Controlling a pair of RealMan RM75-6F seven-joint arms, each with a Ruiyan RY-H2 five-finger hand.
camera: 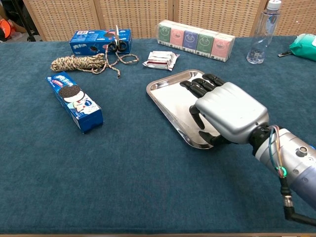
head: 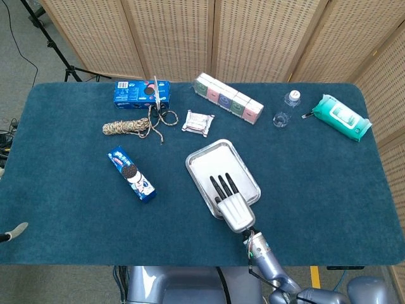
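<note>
- One right robot hand (camera: 224, 111) lies palm-down over the near right part of the one steel tray (camera: 170, 94); its dark fingers (camera: 200, 86) stretch across the tray's floor, and whether they press on it or grip the rim I cannot tell.
- The tray (head: 205, 161) sits near the middle of the blue bench (head: 76, 209), set at a slant.
- The left robot hand (head: 12, 231) shows only as a pale tip at the left edge of the head view, well apart from everything; its state cannot be told.
- Two Oreo packs: one long pack (camera: 75, 102) to the left of the tray, one box (camera: 98, 42) at the far side.
- One pair of scissors (camera: 116, 42) stands against that box.
- One coil of rope (camera: 79, 63) lies just in front of the box.
- One small wrapped packet (camera: 161, 60) lies beyond the tray.
- One row of tissue packs (camera: 195, 40), five packs in it, lies at the far side.
- One clear water bottle (camera: 260, 34) stands to the right of the row.
- One teal wet-wipe pack (head: 342, 117) lies at the far right.
</note>
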